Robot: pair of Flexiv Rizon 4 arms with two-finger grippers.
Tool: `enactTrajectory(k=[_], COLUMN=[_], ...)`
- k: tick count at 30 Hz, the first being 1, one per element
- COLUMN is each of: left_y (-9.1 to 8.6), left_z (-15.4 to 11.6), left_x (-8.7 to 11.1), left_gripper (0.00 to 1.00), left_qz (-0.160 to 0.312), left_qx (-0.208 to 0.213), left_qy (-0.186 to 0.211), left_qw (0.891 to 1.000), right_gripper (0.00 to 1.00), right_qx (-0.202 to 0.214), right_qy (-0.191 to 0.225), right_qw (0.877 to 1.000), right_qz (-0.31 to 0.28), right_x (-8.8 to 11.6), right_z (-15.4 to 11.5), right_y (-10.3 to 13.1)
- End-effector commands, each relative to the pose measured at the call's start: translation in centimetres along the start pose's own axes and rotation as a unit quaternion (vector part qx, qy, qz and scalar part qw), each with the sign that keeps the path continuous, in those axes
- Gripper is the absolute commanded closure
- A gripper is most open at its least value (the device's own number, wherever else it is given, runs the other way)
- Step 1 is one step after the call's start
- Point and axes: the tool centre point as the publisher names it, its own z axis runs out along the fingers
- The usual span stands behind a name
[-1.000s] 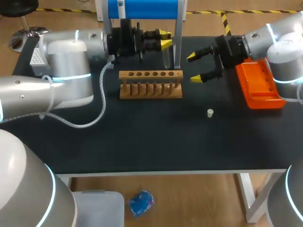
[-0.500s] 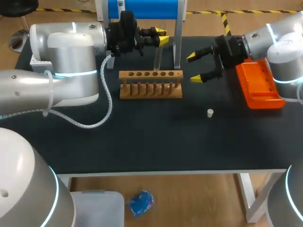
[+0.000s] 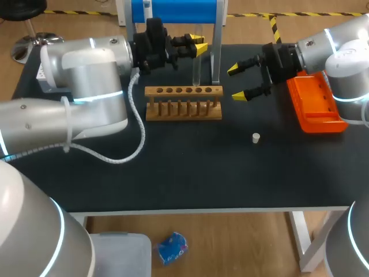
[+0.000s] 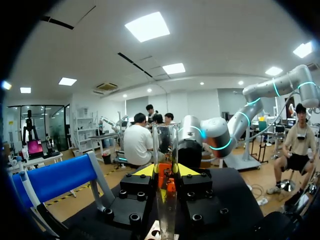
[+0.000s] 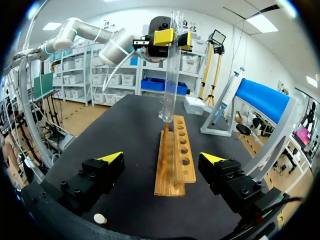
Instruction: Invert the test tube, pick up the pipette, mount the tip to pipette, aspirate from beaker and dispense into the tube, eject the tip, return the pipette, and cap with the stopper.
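**Head view:** the left gripper (image 3: 200, 44) pinches the test tube (image 3: 196, 69) upright, mouth up, over the rack (image 3: 183, 109), apparently to seat it in a hole.
**Left wrist view:** both fingertips clamp the glass.
**Right wrist view:** the right gripper (image 5: 162, 158) hangs spread wide, short of the rack, leaving room.

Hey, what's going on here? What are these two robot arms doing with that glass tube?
The left end effector is shut on a glass test tube, holding it upright over the wooden rack. The right end effector hangs open and empty between the rack and the orange tray. A small white stopper lies on the table, not yet used.
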Motion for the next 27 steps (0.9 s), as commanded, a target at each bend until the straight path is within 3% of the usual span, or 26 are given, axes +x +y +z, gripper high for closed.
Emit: enactTrajectory(k=[1, 6, 12, 27], left_y=[0.0, 0.4, 1.1, 2.5], left_z=[0.1, 1.0, 1.4, 1.0], left_x=[0.1, 0.0, -1.4, -4.0], left_gripper=[1.0, 1.0, 1.0, 1.0], left_qz=[0.001, 0.001, -0.02, -0.04], left_qx=[0.001, -0.005, -0.02, 0.0], left_qy=[-0.003, 0.009, -0.005, 0.006], left_qw=[1.0, 1.0, 1.0, 0.999], right_gripper=[0.0, 0.0, 0.0, 0.0], right_qx=[0.001, 0.001, 0.001, 0.001], right_qy=[0.0, 0.0, 0.0, 0.0], right_qw=[1.0, 1.0, 1.0, 1.0], right_qz=[0.0, 0.0, 0.0, 0.0], right_x=[0.1, 0.1, 0.1, 0.1], right_z=[0.0, 0.0, 0.0, 0.0], right_y=[0.1, 0.1, 0.1, 0.1])
